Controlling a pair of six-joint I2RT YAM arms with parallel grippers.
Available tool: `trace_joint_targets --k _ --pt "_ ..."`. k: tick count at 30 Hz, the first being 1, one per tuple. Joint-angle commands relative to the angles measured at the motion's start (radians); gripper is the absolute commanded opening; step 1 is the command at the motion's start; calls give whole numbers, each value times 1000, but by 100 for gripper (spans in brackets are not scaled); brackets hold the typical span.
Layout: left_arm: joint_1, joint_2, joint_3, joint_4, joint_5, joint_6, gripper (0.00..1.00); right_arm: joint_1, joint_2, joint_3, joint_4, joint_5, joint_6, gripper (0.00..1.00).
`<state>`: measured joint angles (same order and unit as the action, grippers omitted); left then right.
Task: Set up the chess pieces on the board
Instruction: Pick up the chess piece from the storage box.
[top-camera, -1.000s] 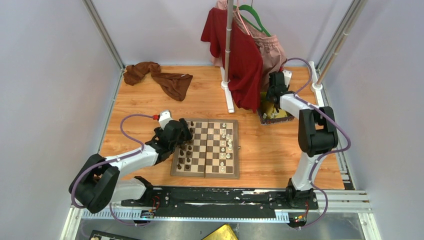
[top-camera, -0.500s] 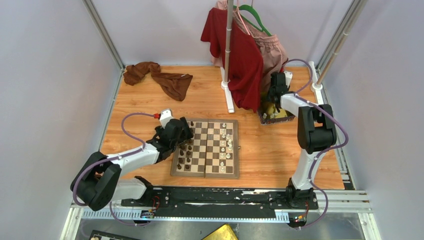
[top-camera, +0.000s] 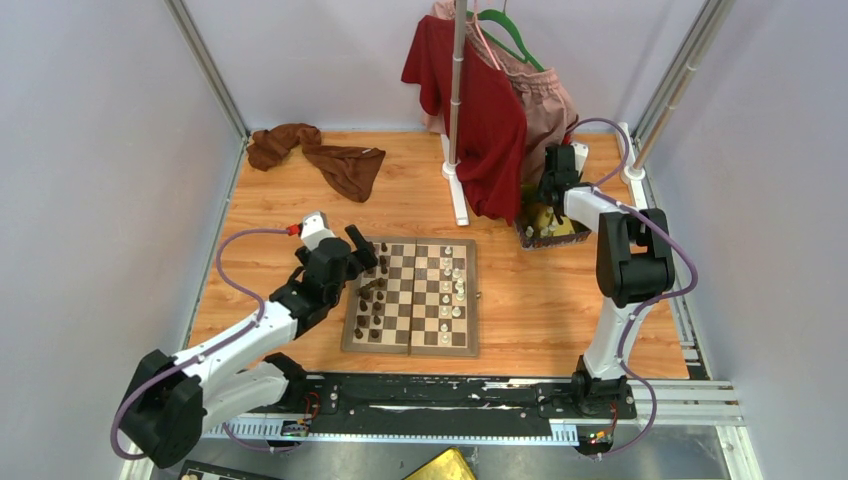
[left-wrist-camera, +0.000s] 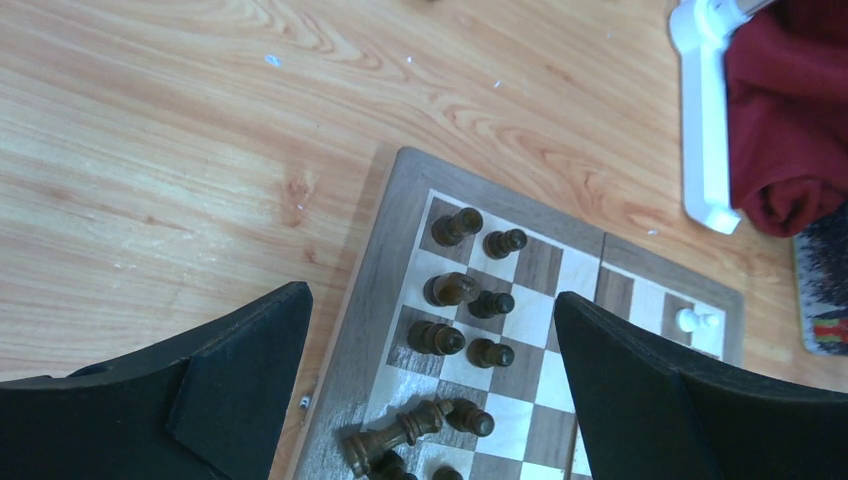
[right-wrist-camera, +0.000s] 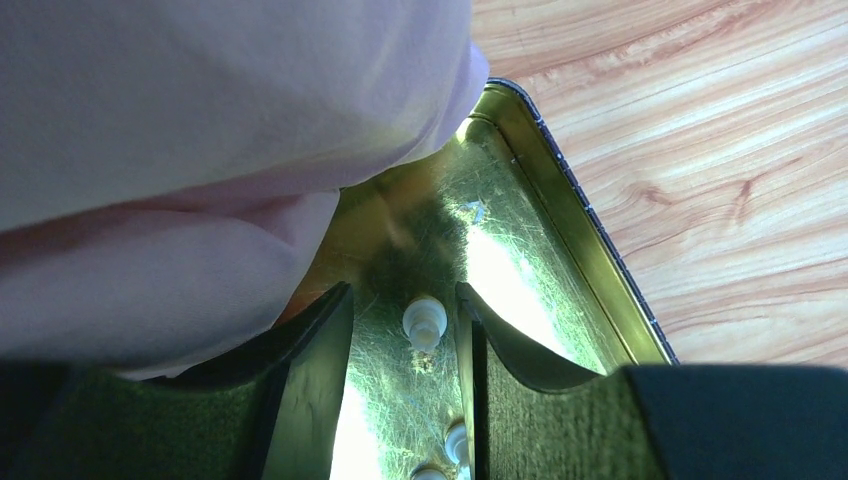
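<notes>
The board (top-camera: 412, 297) lies in the middle of the table, with dark chess pieces (top-camera: 372, 300) along its left columns and cream-white ones (top-camera: 453, 290) on its right half. In the left wrist view several dark pieces (left-wrist-camera: 452, 288) stand in pairs, and one dark piece (left-wrist-camera: 395, 437) lies tipped over near the board's edge. My left gripper (left-wrist-camera: 430, 296) hovers open over that left edge (top-camera: 358, 255), holding nothing. My right gripper (right-wrist-camera: 404, 292) is open down in the gold tray (right-wrist-camera: 590, 260), its fingers on either side of a white piece (right-wrist-camera: 425, 320) without touching it.
A garment stand (top-camera: 455, 190) with red (top-camera: 490, 110) and pink clothes stands behind the board. The pink fabric (right-wrist-camera: 200, 150) hangs right over the tray. A brown cloth (top-camera: 320, 155) lies at the back left. More white pieces (right-wrist-camera: 455, 440) sit in the tray.
My left gripper has risen over the dark pieces, jaws open. The right gripper has stayed in the tray, barely shifting.
</notes>
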<state>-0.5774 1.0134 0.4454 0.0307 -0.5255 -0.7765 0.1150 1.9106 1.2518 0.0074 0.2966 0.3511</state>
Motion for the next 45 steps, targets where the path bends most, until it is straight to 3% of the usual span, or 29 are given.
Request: trace_joint_targets --k 1,20,27,45 --pt "5 -74 -11 -26 -64 2 100 -19 -14 -12 -4 1 1 46" --pt "5 -160 -28 -81 -80 -3 100 -21 -27 -60 -43 -35 28 39" --pt "5 -179 -40 -90 -85 -1 100 -21 -27 -55 -48 -35 26 27" --pt "6 -187 -27 -101 -132 20 100 -23 -2 12 -83 -21 4 32"
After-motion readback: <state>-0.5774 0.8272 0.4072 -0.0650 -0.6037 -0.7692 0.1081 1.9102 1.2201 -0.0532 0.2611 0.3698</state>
